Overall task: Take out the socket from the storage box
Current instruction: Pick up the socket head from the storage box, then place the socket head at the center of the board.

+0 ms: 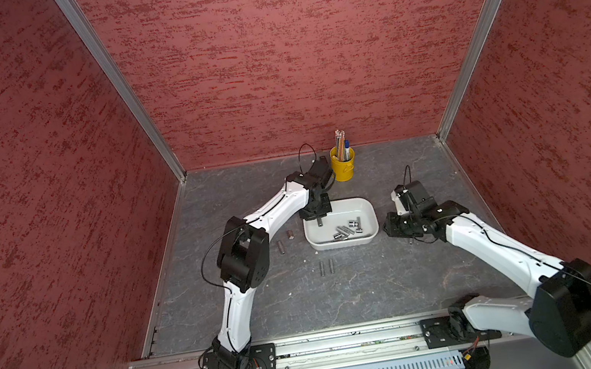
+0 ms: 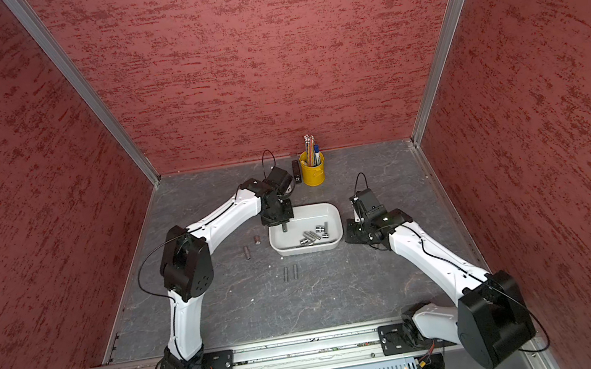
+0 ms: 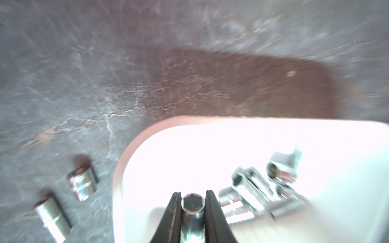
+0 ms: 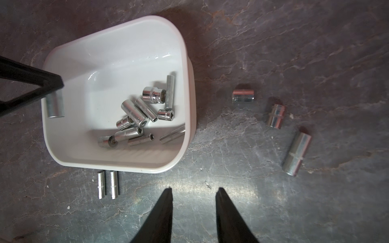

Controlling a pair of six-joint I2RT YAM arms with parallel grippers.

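The storage box is a shallow white tray in the middle of the table, and several chrome sockets lie heaped toward its right half. My left gripper hangs over the box's back left corner, shut on one upright socket whose hex mouth faces the camera. The right wrist view shows that held socket just above the box floor, near the left wall. My right gripper stands open and empty above bare table, to the right of the box.
Two sockets lie on the table left of the box, and two thin sockets lie side by side in front of it. A yellow pen cup stands at the back. Red walls close in three sides.
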